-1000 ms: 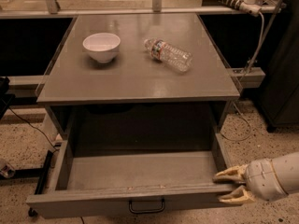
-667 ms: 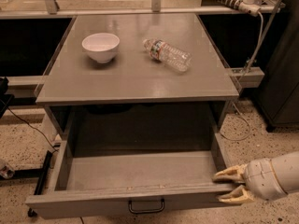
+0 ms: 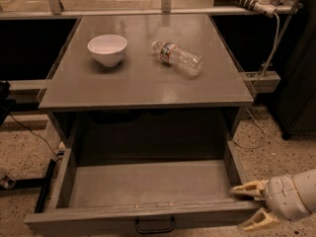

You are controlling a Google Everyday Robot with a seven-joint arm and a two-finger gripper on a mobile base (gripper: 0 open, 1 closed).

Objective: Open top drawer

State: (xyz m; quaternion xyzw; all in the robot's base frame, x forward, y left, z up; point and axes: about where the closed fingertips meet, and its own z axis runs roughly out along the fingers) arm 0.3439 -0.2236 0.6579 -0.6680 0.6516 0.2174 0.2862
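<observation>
A grey metal cabinet (image 3: 143,85) stands on a speckled floor (image 3: 279,154), seen from in front and slightly above. On its flat top, towards the back left, sits an upright white bowl (image 3: 107,49). To the right of the bowl, apart from it, a clear plastic water bottle (image 3: 177,58) lies on its side, pointing diagonally.

Directly under the top, the top drawer (image 3: 148,212) is pulled far out towards the viewer, showing a deep, plain grey inside. A small black loop handle (image 3: 155,226) hangs at the centre of its flat front, near the bottom edge of the view.

The robot's gripper (image 3: 251,205) comes in from the lower right, on a pale rounded wrist. It sits at the drawer's front right corner. Its two cream-coloured fingers (image 3: 247,188) are spread apart: one lies over the top rim of the drawer at that corner, the other is lower, in front of the drawer face. I cannot tell whether either finger presses on the drawer.

A pale cable (image 3: 270,48) runs down behind the cabinet at the right.
</observation>
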